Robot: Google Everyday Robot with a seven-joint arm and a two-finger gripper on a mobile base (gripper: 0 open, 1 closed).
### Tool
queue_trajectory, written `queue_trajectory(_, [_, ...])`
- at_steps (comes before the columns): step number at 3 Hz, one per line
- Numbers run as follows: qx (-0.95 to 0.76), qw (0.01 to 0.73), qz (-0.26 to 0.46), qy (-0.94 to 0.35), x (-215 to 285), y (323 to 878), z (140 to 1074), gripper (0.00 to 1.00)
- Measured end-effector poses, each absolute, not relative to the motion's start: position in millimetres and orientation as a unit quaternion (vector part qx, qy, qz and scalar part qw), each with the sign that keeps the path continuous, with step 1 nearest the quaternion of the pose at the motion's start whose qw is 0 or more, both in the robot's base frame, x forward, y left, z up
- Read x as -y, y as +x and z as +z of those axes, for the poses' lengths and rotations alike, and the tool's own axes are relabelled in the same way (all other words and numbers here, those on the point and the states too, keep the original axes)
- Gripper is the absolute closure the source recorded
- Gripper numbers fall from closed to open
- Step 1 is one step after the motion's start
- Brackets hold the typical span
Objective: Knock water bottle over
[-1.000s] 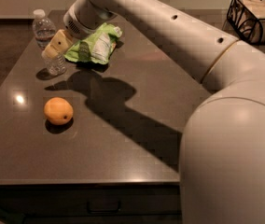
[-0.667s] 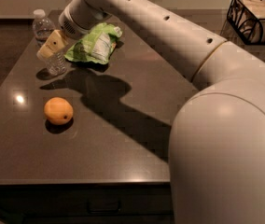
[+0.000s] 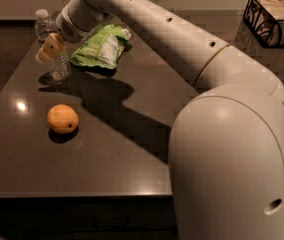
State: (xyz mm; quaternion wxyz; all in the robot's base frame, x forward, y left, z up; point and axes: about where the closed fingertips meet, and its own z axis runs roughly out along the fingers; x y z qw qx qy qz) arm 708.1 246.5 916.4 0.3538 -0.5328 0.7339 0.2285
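- One water bottle [image 3: 60, 66], clear with a white cap, stands at the far left corner of the dark worktop [image 3: 107, 159].
- One pincer [image 3: 50, 48], tan, sits in front of the bottle's middle and overlaps it. I cannot tell whether it is apart, together or touching the bottle.
- One white robot arm [image 3: 182, 39] reaches across the worktop from the near right.
- One orange fruit [image 3: 62, 118] lies nearer the front, apart from the bottle.
- One green snack bag [image 3: 102, 46] lies just right of the bottle.
- One black wire basket [image 3: 274, 19] sits at the far right. It holds pale contents I cannot identify.
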Motion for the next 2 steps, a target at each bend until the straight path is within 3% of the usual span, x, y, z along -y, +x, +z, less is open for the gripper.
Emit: queue_trajectory(2, [-0.721, 0.365, 0.248, -0.534, -247.9, 695.8, 937.5, 0.69])
